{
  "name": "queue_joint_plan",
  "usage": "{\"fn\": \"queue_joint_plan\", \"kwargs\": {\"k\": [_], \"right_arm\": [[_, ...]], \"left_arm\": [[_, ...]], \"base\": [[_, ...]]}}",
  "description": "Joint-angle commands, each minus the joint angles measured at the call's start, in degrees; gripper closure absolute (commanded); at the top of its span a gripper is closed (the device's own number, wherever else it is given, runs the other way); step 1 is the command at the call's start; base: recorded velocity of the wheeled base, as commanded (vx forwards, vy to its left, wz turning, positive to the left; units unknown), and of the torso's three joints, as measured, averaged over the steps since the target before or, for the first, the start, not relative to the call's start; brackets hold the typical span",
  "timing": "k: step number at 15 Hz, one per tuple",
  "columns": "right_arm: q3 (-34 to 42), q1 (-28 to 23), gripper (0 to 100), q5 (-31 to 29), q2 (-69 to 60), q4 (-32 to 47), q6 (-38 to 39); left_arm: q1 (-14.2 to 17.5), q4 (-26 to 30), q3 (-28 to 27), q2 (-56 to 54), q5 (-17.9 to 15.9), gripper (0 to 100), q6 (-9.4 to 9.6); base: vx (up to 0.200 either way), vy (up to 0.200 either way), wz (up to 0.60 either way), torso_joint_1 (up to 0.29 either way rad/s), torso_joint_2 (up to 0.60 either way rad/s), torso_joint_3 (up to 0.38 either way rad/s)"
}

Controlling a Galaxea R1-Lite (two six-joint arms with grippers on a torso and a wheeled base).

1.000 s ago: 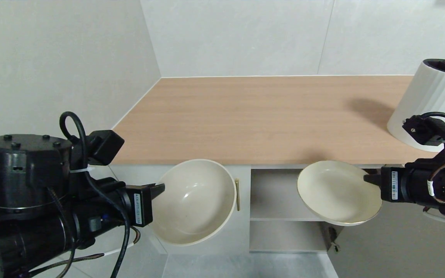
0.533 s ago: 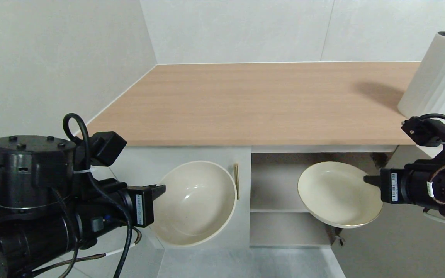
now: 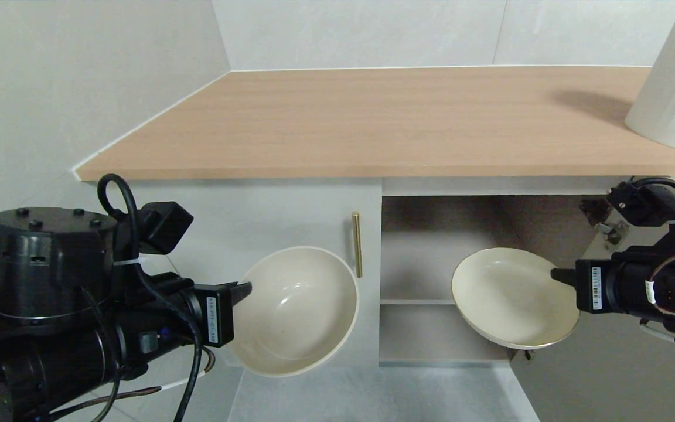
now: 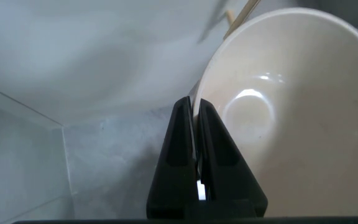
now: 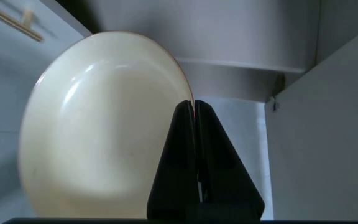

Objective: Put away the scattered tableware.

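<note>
Gripping the rim of the cream bowl tightly between the left fingers, with no gap either side. Holding it tilted in the air in front of the closed cabinet door, just beside the brass handle. Pinching the rim of the cream plate the same way between the right fingers. Holding it aloft and tilted before the open compartment, across the line of its shelf. Above both, a wooden tabletop, carrying a white ribbed vessel at its right end.
</note>
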Motion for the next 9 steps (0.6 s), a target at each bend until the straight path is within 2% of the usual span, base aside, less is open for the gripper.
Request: {"fn": "queue_joint_plan", "kwargs": {"k": [1,4,9], "right_arm": [[0.0,0.0,100,0.0,0.2,0.0,0.0],[0.2,0.0,100,0.1,0.3,0.0,0.0],[0.3,0.0,100,0.1,0.9,0.0,0.0]], "left_arm": [[0.0,-0.1,0.0,0.0,0.0,100,0.01],[-0.1,-0.1,0.0,0.0,0.0,100,0.01],[-0.1,-0.1,0.0,0.1,0.0,100,0.01]], "base": [[0.000,0.000,0.00,-0.183,0.46,0.276],[0.000,0.000,0.00,-0.142,0.37,0.204],[0.000,0.000,0.00,-0.014,0.04,0.026]]}}
